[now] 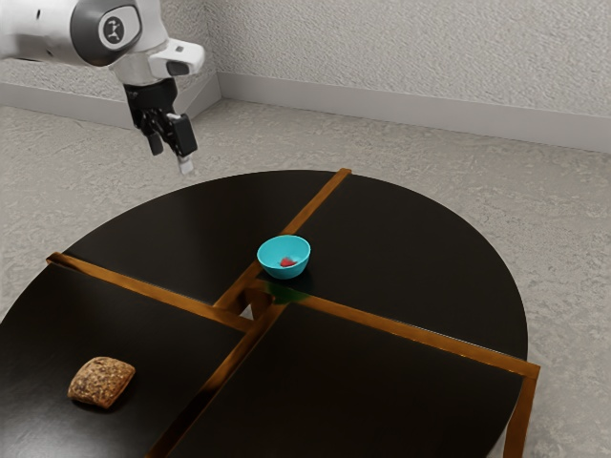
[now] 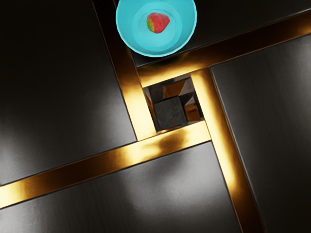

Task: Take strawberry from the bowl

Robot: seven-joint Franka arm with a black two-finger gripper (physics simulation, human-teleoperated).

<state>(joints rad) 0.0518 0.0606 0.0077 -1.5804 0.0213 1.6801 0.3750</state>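
Pincer [image 1: 171, 158] apart, upper L of frame; bowl [image 1: 284, 272] nr ctr. Best line up over strawberry [image 2: 158, 22], then lower straight w/o bumping bowl.

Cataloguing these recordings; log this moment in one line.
gripper open, empty, raised | strawberry inside turquoise bowl | bowl upright on dark table | bread apart from bowl | strawberry not yet taken
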